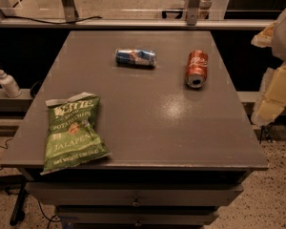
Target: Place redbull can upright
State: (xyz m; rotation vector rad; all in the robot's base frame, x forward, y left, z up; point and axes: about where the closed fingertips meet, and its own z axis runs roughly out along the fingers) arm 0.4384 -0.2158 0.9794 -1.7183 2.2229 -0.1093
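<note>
Lying redbull can (136, 57): on its side on the far half of the table, long axis running left to right, blue and silver, touching nothing else.
Soda can (197, 68): orange-red, also on its side, to the right of the redbull can and well apart from it; silver end faces the camera.
Chip bag (72, 131): green, flat at the near left corner, its lower end reaching the front edge.
Table (148, 123): dark grey, matte top with a soft patch of glare right of centre; surface otherwise even. Drawers (133, 194) sit under the front edge, each with a small knob.
Gripper (275, 87): pale, blurred shape at the right edge of view, beside the table's right side, well apart from both cans and holding nothing that can be made out; it is wide open.
Pump bottle (7, 82): white, upright on a low ledge left of the table.
Room: speckled floor (276, 199) at the lower right; a pale rail (133, 24) runs behind the table, with metal posts and a dark cable beyond it; lighting dim.
</note>
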